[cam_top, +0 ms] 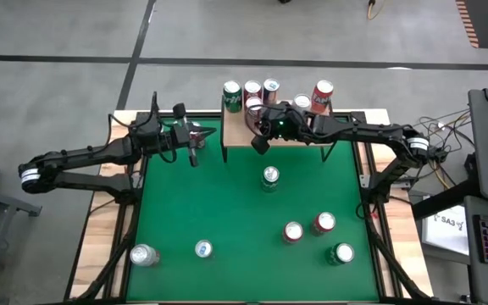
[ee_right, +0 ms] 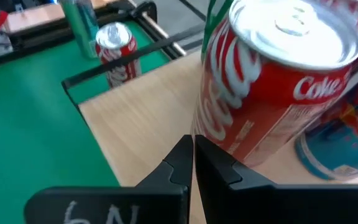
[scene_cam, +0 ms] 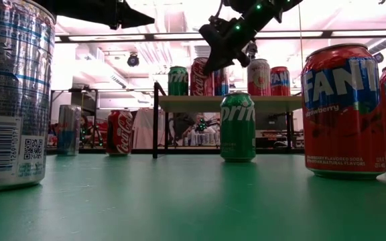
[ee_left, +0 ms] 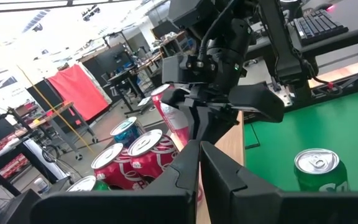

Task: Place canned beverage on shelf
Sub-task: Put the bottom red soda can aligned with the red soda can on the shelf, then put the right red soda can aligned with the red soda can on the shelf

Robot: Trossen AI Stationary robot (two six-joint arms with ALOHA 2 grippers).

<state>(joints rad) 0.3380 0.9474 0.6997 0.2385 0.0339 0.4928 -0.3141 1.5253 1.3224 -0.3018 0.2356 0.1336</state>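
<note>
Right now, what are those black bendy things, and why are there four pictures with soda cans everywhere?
Those are two robot arms. One picture looks down from above, one sits low on the green table, and two come from tiny cameras on the arms' wrists. The right hand is above the front edge of the wooden shelf, right by a Coke can standing there. The left hand waits above the table just left of the shelf. Both hands are pinched shut and hold nothing. Several cans already stand on the shelf. More wait on the table, like the green Sprite can and a red Fanta can.
</note>
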